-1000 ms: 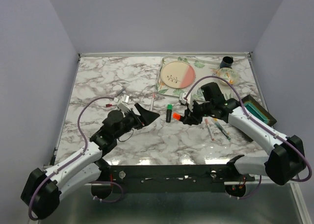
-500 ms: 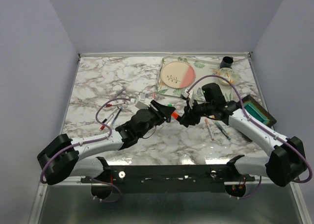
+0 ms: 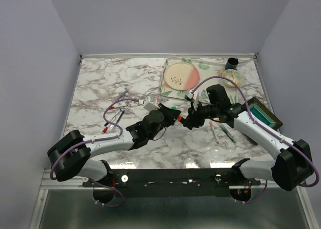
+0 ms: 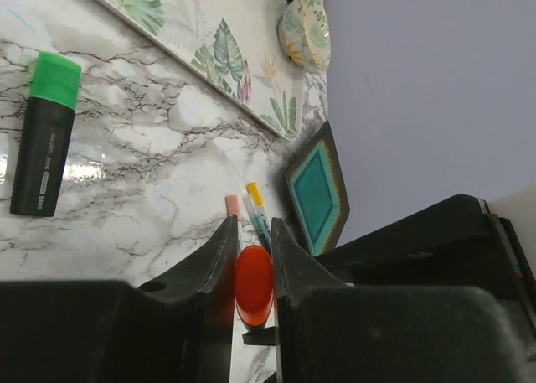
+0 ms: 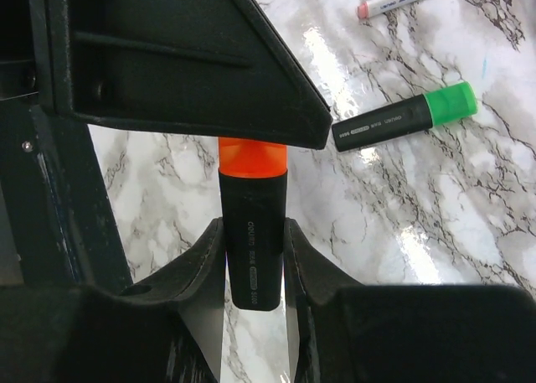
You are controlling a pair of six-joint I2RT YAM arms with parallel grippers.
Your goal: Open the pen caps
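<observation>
A chunky black highlighter (image 5: 253, 240) is held above the marble table, with my right gripper (image 5: 254, 232) shut on its barrel. Its orange cap (image 5: 252, 157) points away from that gripper. My left gripper (image 4: 253, 232) meets it from the other side, and both fingers press against the orange cap (image 4: 253, 284). In the top view the two grippers meet at the cap (image 3: 178, 118) near the table's middle. A second black highlighter with a green cap (image 4: 55, 75) lies flat on the table just behind them.
A floral tray (image 3: 168, 91) with a pink plate sits at the back, with a floral bowl (image 3: 232, 77) and a dark cup (image 3: 231, 63) to its right. An open dark box with a teal inside (image 3: 263, 113) lies at the right edge. Thin pens lie at right (image 3: 220, 131) and at left (image 3: 114, 120).
My left arm swung right from the table's left-centre to the orange cap, and its jaws went from wide open to closed on it. The right arm held still.
</observation>
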